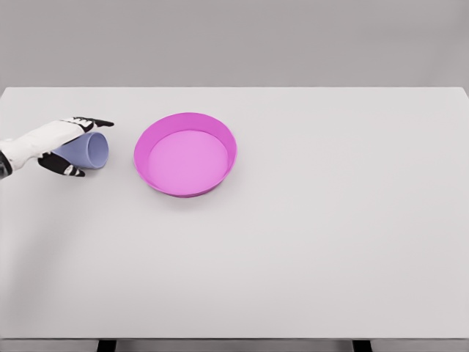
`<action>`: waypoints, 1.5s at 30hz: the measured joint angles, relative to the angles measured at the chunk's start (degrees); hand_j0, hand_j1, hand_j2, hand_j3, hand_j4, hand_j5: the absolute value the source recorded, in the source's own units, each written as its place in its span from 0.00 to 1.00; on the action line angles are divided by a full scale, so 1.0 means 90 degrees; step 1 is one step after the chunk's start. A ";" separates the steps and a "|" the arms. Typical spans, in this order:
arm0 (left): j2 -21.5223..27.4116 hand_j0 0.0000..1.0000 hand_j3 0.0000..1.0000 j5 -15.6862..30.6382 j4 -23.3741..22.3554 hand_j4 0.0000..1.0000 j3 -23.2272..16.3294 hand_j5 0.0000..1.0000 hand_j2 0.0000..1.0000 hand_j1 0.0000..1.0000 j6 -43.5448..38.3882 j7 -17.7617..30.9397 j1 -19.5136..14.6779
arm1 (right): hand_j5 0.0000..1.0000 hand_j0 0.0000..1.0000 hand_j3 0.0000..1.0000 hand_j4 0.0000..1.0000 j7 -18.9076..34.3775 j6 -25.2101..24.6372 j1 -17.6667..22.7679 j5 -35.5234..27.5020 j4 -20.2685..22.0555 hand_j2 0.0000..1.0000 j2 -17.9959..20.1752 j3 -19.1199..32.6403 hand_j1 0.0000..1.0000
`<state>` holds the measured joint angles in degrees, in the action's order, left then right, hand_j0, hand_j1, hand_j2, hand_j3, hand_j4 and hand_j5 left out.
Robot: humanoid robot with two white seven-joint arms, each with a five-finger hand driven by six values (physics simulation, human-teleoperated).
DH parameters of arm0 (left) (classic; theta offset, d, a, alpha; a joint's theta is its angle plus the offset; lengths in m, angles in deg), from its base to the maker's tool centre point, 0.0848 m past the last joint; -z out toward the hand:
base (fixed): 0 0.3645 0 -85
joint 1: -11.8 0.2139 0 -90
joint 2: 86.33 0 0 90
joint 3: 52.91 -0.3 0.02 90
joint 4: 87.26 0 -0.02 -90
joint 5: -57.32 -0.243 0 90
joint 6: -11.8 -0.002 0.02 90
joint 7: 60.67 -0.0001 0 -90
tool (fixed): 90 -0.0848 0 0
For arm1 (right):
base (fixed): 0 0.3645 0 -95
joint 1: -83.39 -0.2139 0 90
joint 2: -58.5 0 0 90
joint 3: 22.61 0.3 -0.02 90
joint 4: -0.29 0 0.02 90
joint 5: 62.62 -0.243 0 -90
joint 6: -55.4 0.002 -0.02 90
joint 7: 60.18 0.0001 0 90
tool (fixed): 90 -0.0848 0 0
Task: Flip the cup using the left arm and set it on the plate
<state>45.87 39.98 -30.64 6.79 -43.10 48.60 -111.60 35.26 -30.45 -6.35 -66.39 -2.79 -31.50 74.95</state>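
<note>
Near the table's [293, 257] left edge, the lavender cup [89, 150] lies on its side, clasped by the left hand's [55, 143] fingers; a loose grasp could let it slip before the pink plate [157, 132] is reached

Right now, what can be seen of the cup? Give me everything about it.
The cup is pale lavender-blue with a plain, matte, plastic-like look and no handle visible. It lies on its side on the white table, open mouth facing right toward the pink plate, apart from it. The left hand wraps it, fingers above and below, hiding its base.
</note>
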 measured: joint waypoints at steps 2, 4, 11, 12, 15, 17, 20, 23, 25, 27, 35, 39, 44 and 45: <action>-0.0021 0.97 0.97 -0.0004 -0.0028 0.97 -0.0033 0.97 0.97 0.97 -0.0001 0.0002 -0.0049 | 1.00 1.00 1.00 1.00 0.0000 0.0001 0.0000 0.0000 0.0000 1.00 0.0000 0.0000 1.00; -0.0031 0.92 0.92 -0.0008 -0.0057 0.92 -0.0065 0.92 0.92 0.92 0.0000 0.0004 -0.0059 | 1.00 1.00 1.00 1.00 0.0000 0.0001 0.0000 0.0000 0.0000 1.00 0.0000 0.0000 1.00; -0.0037 0.82 0.82 -0.0011 -0.0090 0.82 -0.0088 0.82 0.82 0.82 0.0000 0.0006 -0.0059 | 1.00 1.00 1.00 1.00 0.0000 0.0002 0.0000 0.0000 0.0000 1.00 0.0000 0.0000 1.00; -0.0034 0.81 0.81 -0.0009 -0.0091 0.81 -0.0088 0.81 0.81 0.81 0.0000 0.0007 -0.0068 | 1.00 1.00 1.00 1.00 -0.0001 0.0000 0.0000 0.0000 0.0000 1.00 0.0000 0.0000 1.00; -0.0030 0.80 0.80 -0.0005 -0.0092 0.80 -0.0089 0.80 0.80 0.80 0.0000 0.0006 -0.0068 | 1.00 1.00 1.00 1.00 0.0000 0.0001 0.0000 0.0000 0.0000 1.00 0.0000 0.0000 1.00; -0.0028 0.80 0.80 0.0003 -0.0093 0.80 -0.0089 0.80 0.80 0.80 0.0000 0.0004 -0.0068 | 1.00 1.00 1.00 1.00 0.0000 0.0001 0.0000 0.0000 0.0000 1.00 0.0000 0.0000 1.00; -0.0032 0.80 0.80 0.0045 -0.0093 0.80 -0.0087 0.80 0.80 0.80 0.0001 -0.0002 -0.0068 | 1.00 1.00 1.00 1.00 0.0000 0.0001 0.0000 0.0000 0.0000 1.00 0.0000 0.0000 1.00; -0.0034 0.80 0.80 0.0180 -0.0082 0.80 -0.0087 0.80 0.80 0.80 0.0001 -0.0007 -0.0068 | 1.00 1.00 1.00 1.00 0.0000 0.0001 0.0000 0.0000 0.0000 1.00 0.0000 0.0000 1.00; -0.0031 0.80 0.80 0.0333 -0.0063 0.80 -0.0088 0.80 0.80 0.80 0.0001 -0.0008 -0.0059 | 1.00 1.00 1.00 1.00 0.0000 0.0001 0.0000 0.0000 0.0000 1.00 0.0000 0.0000 1.00; -0.0029 0.80 0.80 0.0488 -0.0039 0.80 -0.0087 0.80 0.80 0.80 0.0000 -0.0012 -0.0068 | 1.00 1.00 1.00 1.00 0.0000 0.0001 0.0000 0.0000 0.0000 1.00 0.0000 0.0000 1.00; -0.0094 0.80 0.80 0.1165 0.0248 0.80 -0.0088 0.80 0.80 0.80 0.0000 -0.0032 -0.0049 | 1.00 1.00 1.00 1.00 0.0000 0.0003 0.0000 0.0000 0.0000 1.00 0.0000 0.0000 1.00; -0.0225 0.80 0.80 0.1569 0.0447 0.80 -0.0088 0.80 0.80 0.80 0.0001 -0.0037 -0.0029 | 1.00 1.00 1.00 1.00 0.0000 0.0003 0.0000 0.0000 0.0000 1.00 0.0000 0.0000 1.00; -0.0292 0.79 0.79 0.1852 0.0531 0.79 -0.0088 0.79 0.79 0.79 0.0001 -0.0038 -0.0020 | 1.00 1.00 1.00 1.00 0.0000 0.0002 0.0000 0.0000 0.0001 1.00 0.0000 0.0000 1.00; -0.0294 0.77 0.77 0.1871 0.0537 0.77 -0.0089 0.77 0.77 0.77 0.0001 -0.0037 -0.0020 | 1.00 1.00 1.00 1.00 0.0000 0.0002 0.0000 0.0000 0.0001 1.00 0.0000 0.0000 1.00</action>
<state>43.23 56.82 -25.81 5.99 -43.09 48.27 -111.77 35.26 -30.44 -6.35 -66.39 -2.78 -31.50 74.95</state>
